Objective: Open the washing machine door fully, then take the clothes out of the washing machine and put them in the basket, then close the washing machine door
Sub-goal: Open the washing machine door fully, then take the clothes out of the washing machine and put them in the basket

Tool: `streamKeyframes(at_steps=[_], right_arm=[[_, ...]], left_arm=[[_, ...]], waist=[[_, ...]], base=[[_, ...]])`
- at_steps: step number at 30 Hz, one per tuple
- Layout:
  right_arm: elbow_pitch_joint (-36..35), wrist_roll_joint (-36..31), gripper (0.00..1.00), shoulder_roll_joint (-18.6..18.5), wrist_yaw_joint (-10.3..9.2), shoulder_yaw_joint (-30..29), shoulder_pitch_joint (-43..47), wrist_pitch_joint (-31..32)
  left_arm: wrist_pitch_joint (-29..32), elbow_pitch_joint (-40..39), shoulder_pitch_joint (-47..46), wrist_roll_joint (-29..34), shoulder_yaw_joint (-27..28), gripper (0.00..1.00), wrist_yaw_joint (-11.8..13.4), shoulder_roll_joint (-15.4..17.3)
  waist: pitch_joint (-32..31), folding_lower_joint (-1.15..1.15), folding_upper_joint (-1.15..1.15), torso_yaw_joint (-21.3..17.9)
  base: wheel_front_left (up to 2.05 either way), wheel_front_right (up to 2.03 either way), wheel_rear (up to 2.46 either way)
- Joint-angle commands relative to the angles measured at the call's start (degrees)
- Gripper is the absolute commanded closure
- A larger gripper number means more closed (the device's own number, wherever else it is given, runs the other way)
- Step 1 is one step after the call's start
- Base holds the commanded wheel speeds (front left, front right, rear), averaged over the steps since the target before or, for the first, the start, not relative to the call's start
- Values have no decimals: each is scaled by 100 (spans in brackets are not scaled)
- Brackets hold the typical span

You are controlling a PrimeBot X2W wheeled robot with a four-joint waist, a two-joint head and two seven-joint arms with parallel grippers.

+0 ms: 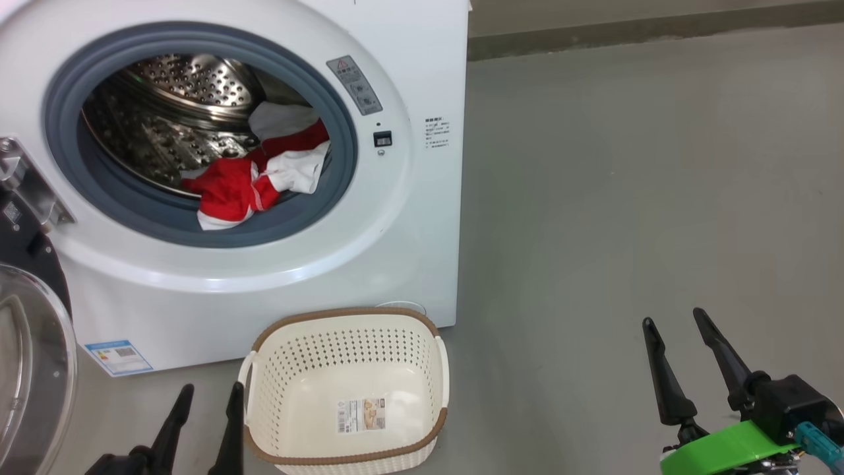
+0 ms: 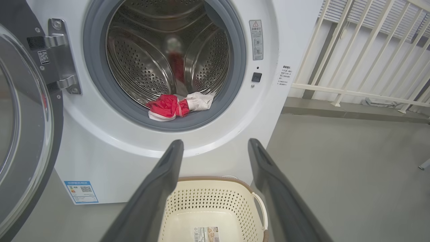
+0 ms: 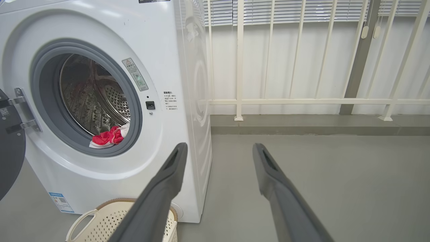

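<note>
Far left, I see the round black-rimmed glass door [image 1: 30, 369] swung open. My left gripper [image 1: 211, 389] is spread, empty. The red-and-white soft clothes [image 1: 237, 191] lie inside the big white washing machine [image 1: 409, 251], behind the cream perforated plastic basket [image 1: 343, 315]. My right gripper [image 1: 674, 318] gapes, holding nothing.

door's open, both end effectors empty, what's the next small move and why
Probably raise the open left end effector toward the red-and-white clothes at the grey rubber ring: the black-rimmed round glass door hangs aside, and the cream perforated basket holds no garment.
</note>
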Motion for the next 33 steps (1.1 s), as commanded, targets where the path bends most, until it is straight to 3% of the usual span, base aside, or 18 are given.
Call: streamKeyframes(at_steps=[1,23,33], right_arm=[[-159,30,0,-98,28,96,-49,-37],[-214,71,0,-131,28,-7,129,-37],[-166,89,0,-142,28,48,80,-37]], left_arm=[[-69,-101,-42,109,252,0,-63,46],[-70,90,58,387,642,0,-175,-80],[-70,231,-50,521,839,0,-177,-136]], waist=[[-52,0,0,-9],[-169,0,0,155],[-191,0,0,176]], base=[[0,0,0],[1,-1,0],[97,-97,0]])
